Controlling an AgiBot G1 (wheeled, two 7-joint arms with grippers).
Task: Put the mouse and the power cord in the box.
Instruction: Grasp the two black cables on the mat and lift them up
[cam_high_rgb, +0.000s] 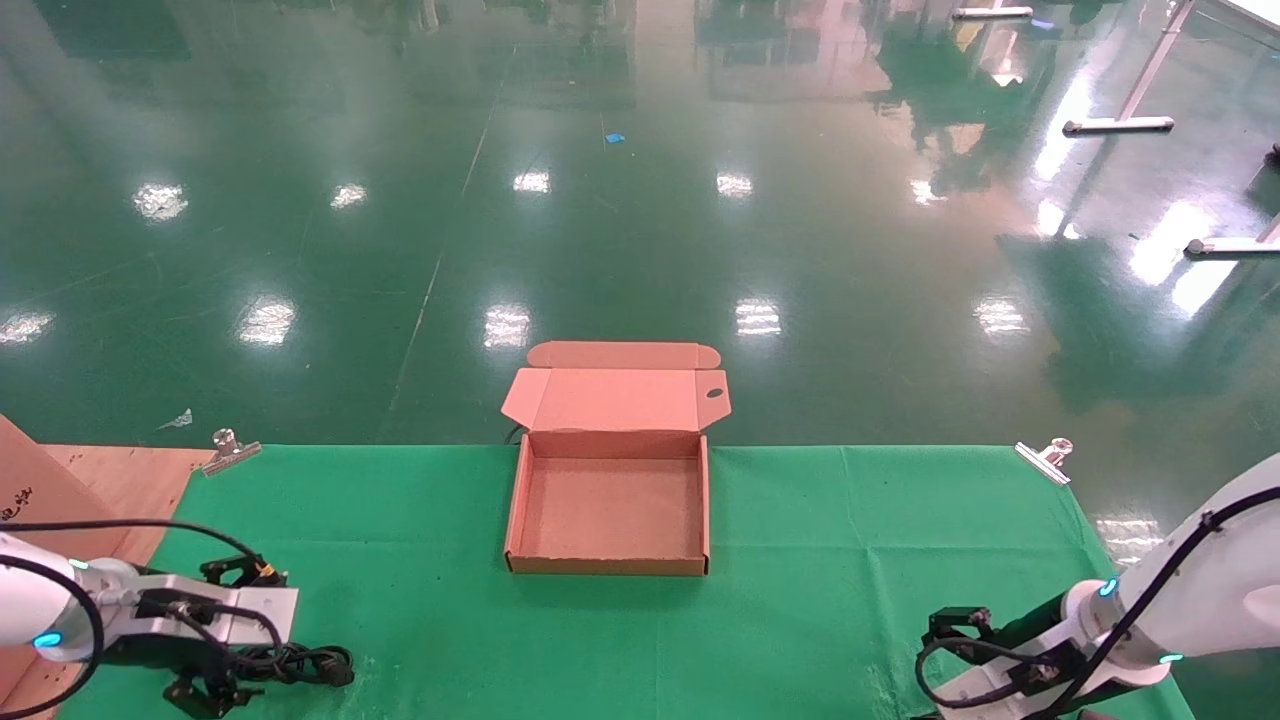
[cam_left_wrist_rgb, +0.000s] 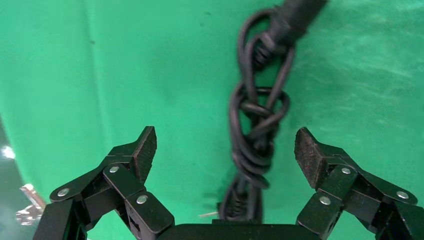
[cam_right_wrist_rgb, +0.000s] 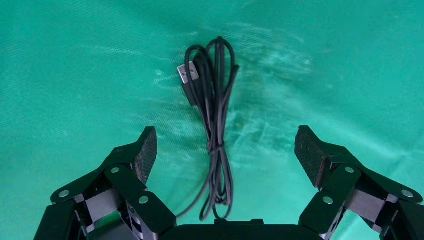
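Over the knotted black power cord (cam_left_wrist_rgb: 257, 125), I am holding the left gripper (cam_left_wrist_rgb: 226, 150) wide open and empty, risking a snagged loop.

Glossy green floor (cam_high_rgb: 640, 200) reflects ceiling lights beyond the green-clothed table (cam_high_rgb: 850, 560).

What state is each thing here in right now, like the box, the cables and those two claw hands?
box: lid open, inside empty.
power cord: knotted in a bundle, lying on the green cloth, not gripped.
thin USB cable: folded in a bundle, lying on the cloth, not gripped.
left gripper: fingers open, either side of the power cord.
right gripper: fingers open, over the thin cable.
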